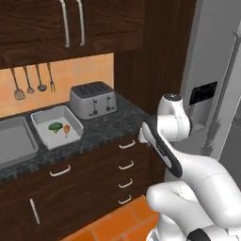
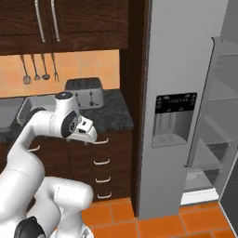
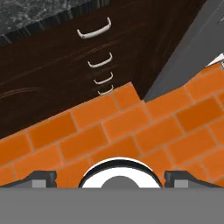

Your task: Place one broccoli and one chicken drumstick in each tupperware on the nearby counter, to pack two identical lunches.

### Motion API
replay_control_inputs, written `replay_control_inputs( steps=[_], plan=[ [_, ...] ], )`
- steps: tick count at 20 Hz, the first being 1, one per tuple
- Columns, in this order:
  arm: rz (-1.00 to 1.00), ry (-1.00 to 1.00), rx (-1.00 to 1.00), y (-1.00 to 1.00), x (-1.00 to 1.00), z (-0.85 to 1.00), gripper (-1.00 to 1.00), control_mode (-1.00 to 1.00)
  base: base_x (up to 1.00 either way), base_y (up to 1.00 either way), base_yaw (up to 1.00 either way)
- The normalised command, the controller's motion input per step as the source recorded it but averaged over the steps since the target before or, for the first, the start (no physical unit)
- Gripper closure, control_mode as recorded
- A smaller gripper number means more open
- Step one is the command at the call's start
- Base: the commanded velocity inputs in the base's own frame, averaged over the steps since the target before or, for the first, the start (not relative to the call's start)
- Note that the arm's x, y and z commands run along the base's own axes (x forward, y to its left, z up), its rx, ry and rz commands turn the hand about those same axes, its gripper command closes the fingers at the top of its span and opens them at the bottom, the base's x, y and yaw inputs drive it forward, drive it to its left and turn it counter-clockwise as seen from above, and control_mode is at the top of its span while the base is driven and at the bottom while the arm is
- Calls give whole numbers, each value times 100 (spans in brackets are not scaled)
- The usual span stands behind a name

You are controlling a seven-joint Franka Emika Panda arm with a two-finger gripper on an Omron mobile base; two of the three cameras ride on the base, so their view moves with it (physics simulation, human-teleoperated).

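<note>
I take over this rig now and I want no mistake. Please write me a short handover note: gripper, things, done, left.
Gripper: open, empty, pointing down at the orange floor by the drawers.
Right tupperware on the counter, left of the toaster: holds one broccoli and one chicken drumstick. That lunch looks packed.
Left tupperware: what shows of it holds nothing; it is cut off at the picture edge.
Left: one broccoli and one drumstick for it.

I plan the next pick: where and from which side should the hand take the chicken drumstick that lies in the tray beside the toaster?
Probably by its slim middle, from straight above. The chicken drumstick lies flat in the tupperware, whose sloping walls block a side approach. The broccoli lies close on its sink side, so set the fingers across the drumstick's length.
</note>
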Motion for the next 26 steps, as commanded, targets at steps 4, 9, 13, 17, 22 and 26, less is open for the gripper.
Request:
replay_control_inputs(
  steps=[4,9,13,17,22,26],
  plan=[
    [0,0,0,0,0,0,-100,100,100,-100,-3],
    [0,0,0,0,0,0,-100,100,41,-100,9],
    [0,0,0,0,0,0,-100,100,-6,-100,-6],
    [0,0,0,0,0,0,-100,100,7,-100,-4],
    [0,0,0,0,0,0,-100,100,38,-100,5],
    [0,0,0,0,0,0,-100,100,51,-72,20]
  ],
)
